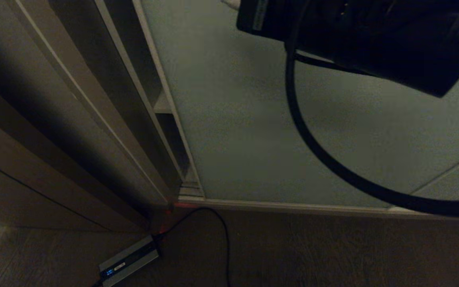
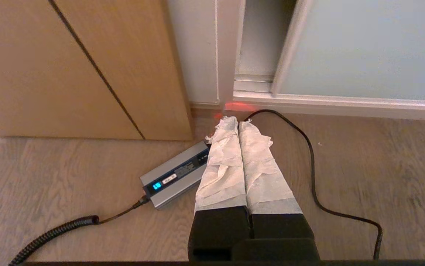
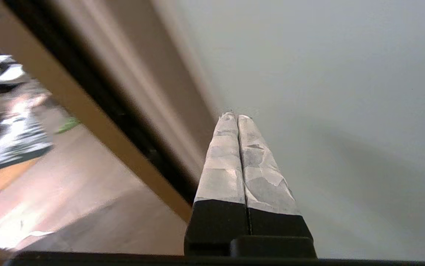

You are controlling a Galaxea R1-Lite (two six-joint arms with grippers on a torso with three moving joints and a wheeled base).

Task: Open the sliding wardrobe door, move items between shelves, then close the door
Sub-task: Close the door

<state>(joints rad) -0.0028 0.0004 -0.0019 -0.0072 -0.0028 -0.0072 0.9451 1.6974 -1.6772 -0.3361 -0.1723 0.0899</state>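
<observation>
Nearest, left pincer (image 2: 238, 123) pressed fully together, empty, hanging low over bare wood-grain floor (image 2: 68, 177) with the wardrobe's foot just ahead. Just beside its taped fingers (image 2: 223, 166), a grey charger box (image 2: 175, 173) with a small blue display, lying flat on the floor; a black cable (image 2: 310, 159) looping past on the other side toward the door's foot. Beyond, brown wooden panelling (image 2: 50, 66) to the left, then a white upright post (image 2: 212, 51) and a narrow dark gap at the door's near edge, with the edge of one shelf (image 1: 162, 107) just visible inside. Bottom track (image 2: 330, 101) running pale along the floor. Higher up, right pincer (image 3: 237, 117) likewise closed tight, holding nothing, tips close against the sliding wardrobe door (image 3: 326, 92), near its beige left frame edge; contact not certain. Door panel wide, matte, grey-green, covering nearly the whole opening. From the head view, the dark right arm (image 1: 373, 36) across the upper right, its thick cable (image 1: 305, 131) curving down before the panel.
</observation>
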